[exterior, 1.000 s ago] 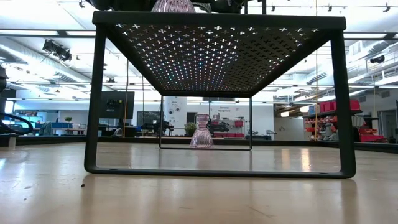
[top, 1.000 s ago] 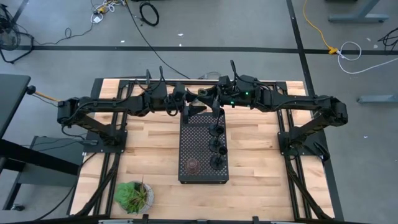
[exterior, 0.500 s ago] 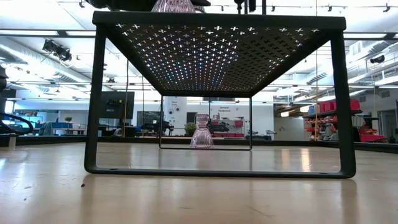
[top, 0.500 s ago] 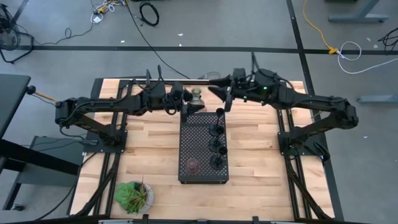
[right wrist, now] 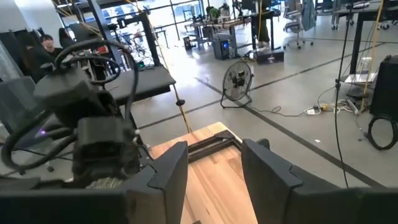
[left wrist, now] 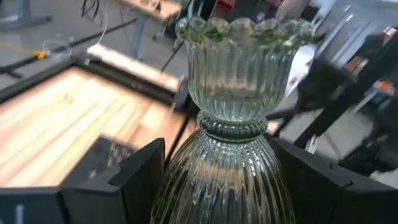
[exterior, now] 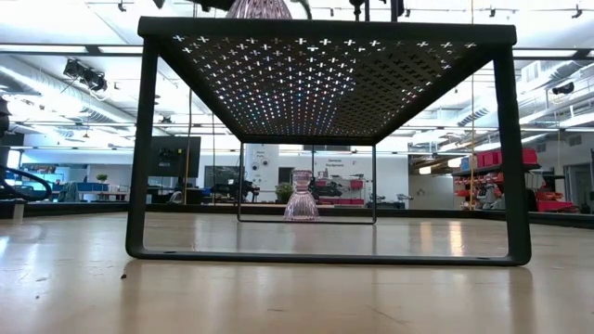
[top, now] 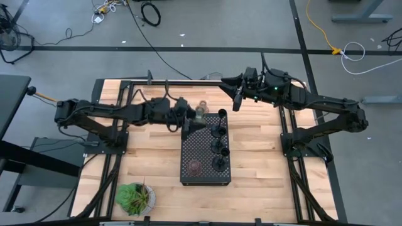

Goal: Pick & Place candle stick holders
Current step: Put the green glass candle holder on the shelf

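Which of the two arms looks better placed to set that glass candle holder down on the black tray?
The left. Its gripper is shut on the glass holder at the tray's far edge, while the right gripper is empty, beyond it.

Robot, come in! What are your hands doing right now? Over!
Left gripper shut on ribbed olive-green glass candle holder, by black perforated tray far edge. Right gripper open, empty, raised behind tray. Nothing blocking.

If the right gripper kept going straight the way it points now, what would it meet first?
Probably nothing near: the right gripper, jaws open and empty, points along the table's back edge, past the left arm.
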Robot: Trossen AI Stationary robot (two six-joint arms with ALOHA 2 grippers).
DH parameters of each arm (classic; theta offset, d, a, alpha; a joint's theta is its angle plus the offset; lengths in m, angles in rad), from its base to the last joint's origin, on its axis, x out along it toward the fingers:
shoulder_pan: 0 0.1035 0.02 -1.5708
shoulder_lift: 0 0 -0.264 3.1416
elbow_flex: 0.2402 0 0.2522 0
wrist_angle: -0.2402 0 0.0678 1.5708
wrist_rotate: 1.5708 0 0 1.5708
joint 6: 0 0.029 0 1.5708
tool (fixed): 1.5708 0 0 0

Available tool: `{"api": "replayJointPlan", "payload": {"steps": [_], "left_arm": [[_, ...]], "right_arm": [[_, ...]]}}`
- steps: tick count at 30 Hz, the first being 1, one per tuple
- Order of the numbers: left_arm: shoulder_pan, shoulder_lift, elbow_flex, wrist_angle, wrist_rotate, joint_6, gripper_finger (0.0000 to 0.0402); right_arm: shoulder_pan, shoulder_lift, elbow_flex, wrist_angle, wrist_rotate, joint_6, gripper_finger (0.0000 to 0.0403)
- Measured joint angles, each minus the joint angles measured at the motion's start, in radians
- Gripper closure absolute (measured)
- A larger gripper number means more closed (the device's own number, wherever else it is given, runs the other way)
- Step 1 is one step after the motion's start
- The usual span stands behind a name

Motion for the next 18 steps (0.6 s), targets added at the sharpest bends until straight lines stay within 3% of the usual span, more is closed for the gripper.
{"api": "replayJointPlan", "payload": {"steps": [18], "left_arm": [[-0.239, -0.032, 0.002, -0.228, -0.282, -0.047, 0.0129]], "right_arm": [[0.000, -0.001, 0.000, -0.012, -0.002, -0.006, 0.0259]]}}
